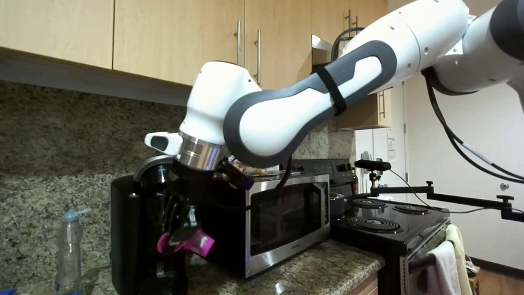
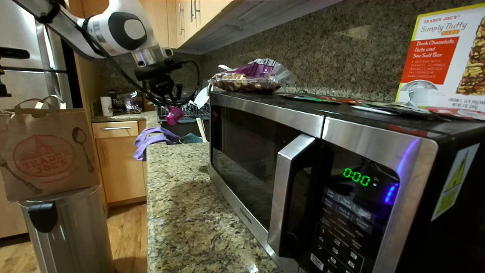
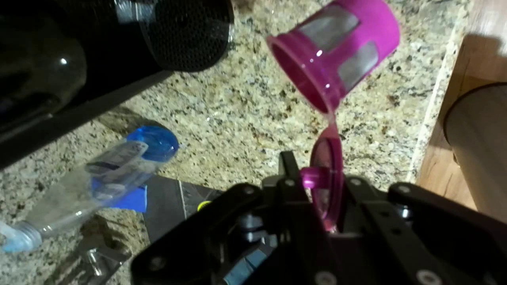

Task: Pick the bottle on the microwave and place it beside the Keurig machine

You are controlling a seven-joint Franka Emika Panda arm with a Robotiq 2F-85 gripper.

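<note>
The hand (image 3: 323,176) grips the magenta bottle (image 3: 338,51) by its lid (image 3: 334,170), which is seen nearly edge-on between the fingers (image 3: 290,170) in the wrist view. The lid stands apart from the body, joined to it by a thin strip; the body reaches out past the fingertips, its mouth uncovered and two pale mesh panels showing in its wall. In both exterior views the hand tilts downward and the bottle hangs just below it, above the tabletop (image 2: 182,197).

The Keurig machine (image 1: 127,229) is just beside the hand, which covers part of its black front in an exterior view. In the wrist view its round, perforated drip tray (image 3: 188,33) is near the bottle, not touching it, with speckled tabletop visible between. The microwave (image 1: 286,221) is near the hand, on the opposite side from the Keurig machine; its display reads 0:00 in green. On top of it a bag of nuts (image 2: 246,81) lies at the end nearer the hand, and a snack-bar box (image 2: 443,57) stands upright farther from the hand.

A clear plastic bottle (image 1: 69,254) stands upright beyond the Keurig machine from the hand. A purple cloth (image 2: 157,138) lies lower than the hand, at the tabletop's edge. The stove (image 1: 385,217) is well apart from the hand, past the microwave.
</note>
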